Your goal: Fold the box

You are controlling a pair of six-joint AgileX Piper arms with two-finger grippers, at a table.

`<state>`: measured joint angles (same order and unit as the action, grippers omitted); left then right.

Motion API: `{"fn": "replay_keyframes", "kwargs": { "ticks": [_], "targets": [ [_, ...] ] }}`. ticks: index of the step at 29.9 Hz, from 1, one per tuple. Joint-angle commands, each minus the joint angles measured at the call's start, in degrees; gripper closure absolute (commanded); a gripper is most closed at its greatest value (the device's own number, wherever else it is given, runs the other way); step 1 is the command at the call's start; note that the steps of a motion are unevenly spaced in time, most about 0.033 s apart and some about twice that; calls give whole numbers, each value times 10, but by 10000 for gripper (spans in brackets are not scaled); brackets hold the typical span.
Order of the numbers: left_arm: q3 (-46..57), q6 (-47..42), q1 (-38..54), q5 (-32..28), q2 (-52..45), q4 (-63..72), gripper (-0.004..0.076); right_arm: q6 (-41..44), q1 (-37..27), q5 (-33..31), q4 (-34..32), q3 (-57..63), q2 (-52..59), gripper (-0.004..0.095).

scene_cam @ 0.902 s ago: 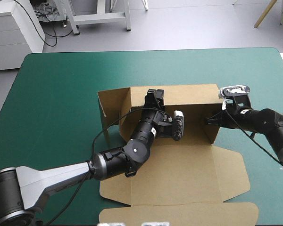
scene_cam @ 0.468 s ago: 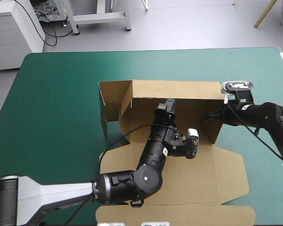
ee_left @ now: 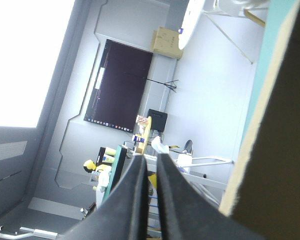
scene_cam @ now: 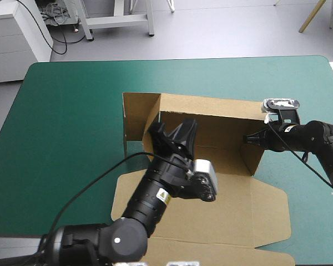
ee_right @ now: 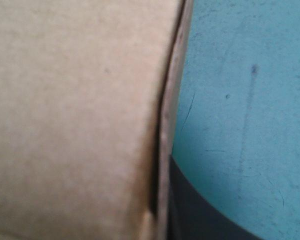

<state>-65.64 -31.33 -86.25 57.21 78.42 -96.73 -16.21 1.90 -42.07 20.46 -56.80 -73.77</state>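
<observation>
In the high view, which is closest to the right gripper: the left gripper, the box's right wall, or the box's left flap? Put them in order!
Starting from the right gripper:
1. The box's right wall: right at the gripper, which holds its top edge.
2. The left gripper: raised over the middle of the box.
3. The box's left flap: standing at the box's far-left end.

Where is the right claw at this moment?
In the high view, the right claw is right of centre, shut on the upright right-hand wall of the box. The left claw hangs raised over the box's floor.
</observation>
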Motion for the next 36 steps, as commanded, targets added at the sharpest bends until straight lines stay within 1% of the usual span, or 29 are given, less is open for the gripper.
{"fn": "replay_keyframes", "kwargs": {
  "ticks": [1,4,7,10,12,13,16,19,21,23,24,26,28,30,31,33,34,36],
  "targets": [
    [-19,2,-3,13,-67,-72,727,4,1,-34,2,-37,8,907],
    [-20,3,5,2,-101,-72,727,17,1,-90,-7,-78,-12,907],
    [-23,3,47,-35,-130,-65,727,17,1,-161,-7,-134,-43,907],
    [-34,3,137,-70,-142,-28,727,29,1,-240,-14,-189,-83,907],
    [-43,3,214,-90,-141,11,727,37,1,-269,-27,-222,-118,908],
    [-47,3,248,-105,-141,31,727,44,1,-269,-29,-233,-132,908],
    [-48,3,376,-177,-140,128,727,47,2,-269,-16,-261,-174,907],
    [-48,3,519,-250,-136,258,727,47,12,-268,-21,-288,-215,907],
    [-48,3,607,-282,-129,343,727,47,22,-257,-18,-303,-242,908],
    [-48,16,675,-288,-120,417,727,48,31,-226,-19,-310,-262,907],
    [-47,39,705,-287,-116,461,727,50,37,-212,-19,-312,-271,907],
    [-45,105,750,-282,-106,544,727,57,47,-177,-24,-312,-286,907],
    [-41,182,784,-274,-99,622,727,58,54,-158,-35,-312,-294,897],
    [-41,256,811,-256,-88,713,727,70,64,-150,-65,-312,-296,843],
    [-41,288,822,-251,-82,743,727,74,70,-147,-81,-313,-296,793],
    [-41,342,839,-240,-68,808,727,96,80,-148,-116,-321,-296,652],
    [-41,363,846,-235,-60,835,727,114,82,-148,-125,-328,-296,576],
    [-41,385,859,-229,-47,875,727,124,82,-161,-123,-348,-295,469]
  ]
}}
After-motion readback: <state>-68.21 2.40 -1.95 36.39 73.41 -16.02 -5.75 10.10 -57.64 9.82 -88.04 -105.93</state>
